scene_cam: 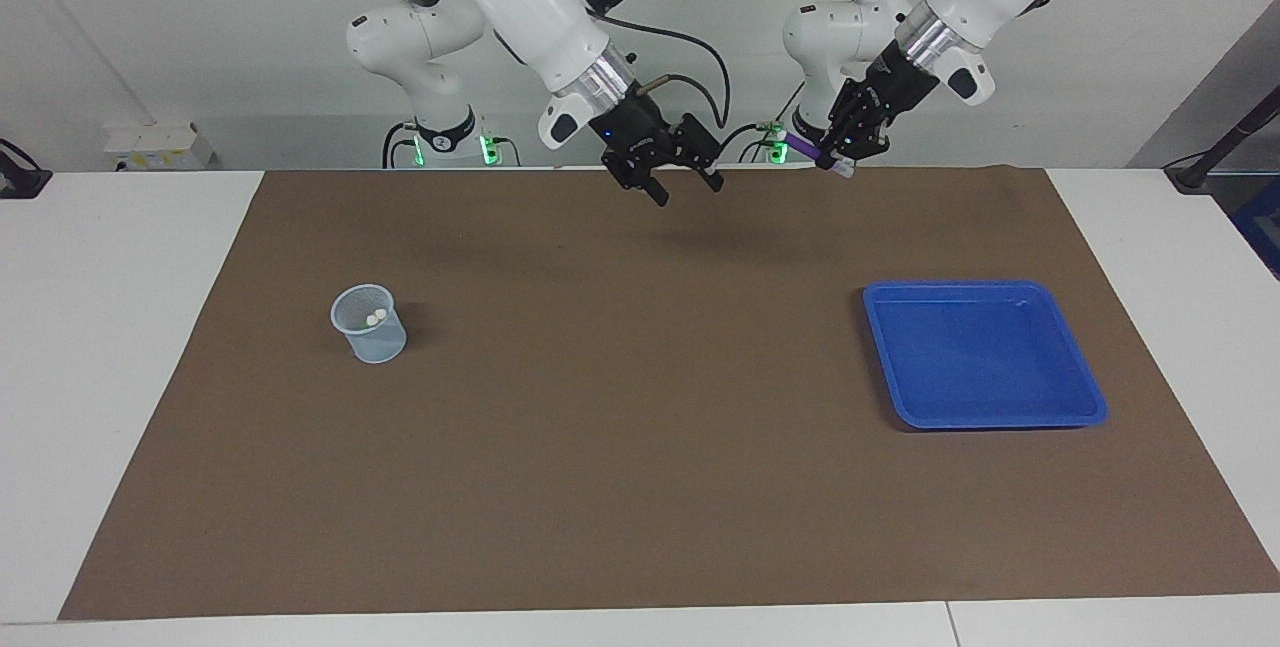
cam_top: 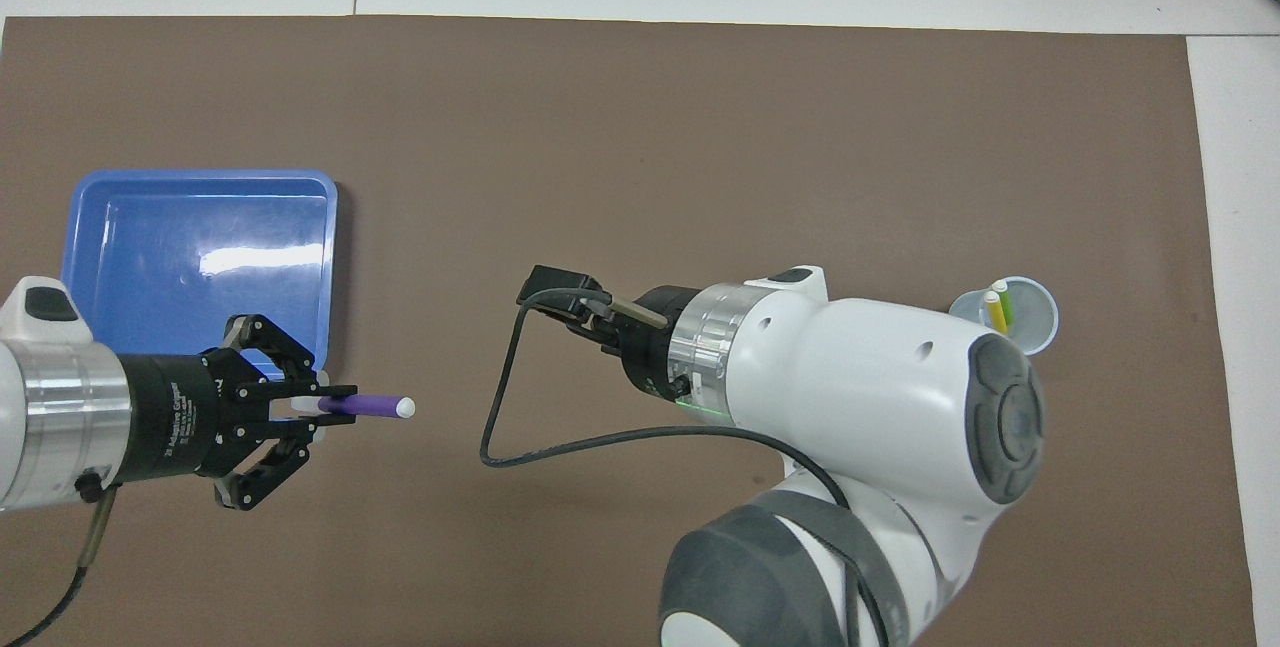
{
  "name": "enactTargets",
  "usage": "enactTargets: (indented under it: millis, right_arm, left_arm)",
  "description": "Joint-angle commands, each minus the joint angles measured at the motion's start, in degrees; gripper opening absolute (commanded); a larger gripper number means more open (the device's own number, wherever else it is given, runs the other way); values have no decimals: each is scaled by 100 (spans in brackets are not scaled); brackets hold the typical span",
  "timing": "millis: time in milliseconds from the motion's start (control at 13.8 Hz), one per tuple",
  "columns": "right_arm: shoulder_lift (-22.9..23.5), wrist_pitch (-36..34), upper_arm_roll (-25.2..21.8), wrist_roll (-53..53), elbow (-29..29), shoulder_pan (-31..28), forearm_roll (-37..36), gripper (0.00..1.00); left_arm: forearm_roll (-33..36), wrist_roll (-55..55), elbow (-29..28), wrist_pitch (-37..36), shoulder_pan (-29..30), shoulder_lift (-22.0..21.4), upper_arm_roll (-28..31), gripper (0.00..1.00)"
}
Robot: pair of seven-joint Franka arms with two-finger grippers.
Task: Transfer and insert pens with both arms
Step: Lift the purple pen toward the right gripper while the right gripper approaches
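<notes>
The left gripper [cam_top: 325,405], pinched on the purple pen [cam_top: 365,406] near its butt, hangs above the mat's near edge, the pen pointing to three o'clock at the right gripper [scene_cam: 685,182], whose jaws gape. A misjudged handover could knock the pen loose. Both forearms slope inward; the cup [cam_top: 1010,312] holds two pens.

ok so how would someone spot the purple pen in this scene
Start at the blue tray at the left arm's end of the brown mat. Beside it, up in the air, the left gripper is shut on the purple pen, whose whitish tip points toward the right gripper. The green and yellow pens stand in the cup.
</notes>
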Motion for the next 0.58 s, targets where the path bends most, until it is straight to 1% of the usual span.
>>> enactTargets:
  millis: [0, 73, 218, 509]
  right_arm:
    - [24, 132, -16, 73, 12, 191, 111, 100]
    - [32, 350, -7, 142, 21, 340, 111, 100]
    - [50, 842, -16, 764, 21, 726, 111, 100]
    - [41, 906, -7, 978, 39, 982, 102, 100]
  left_arm:
    - [-80, -243, -237, 172, -198, -271, 66, 0]
    - [-80, -304, -237, 216, -233, -280, 31, 0]
    - [-80, -349, -237, 260, -243, -280, -4, 0]
    - [-80, -349, -237, 269, -234, -272, -5, 0]
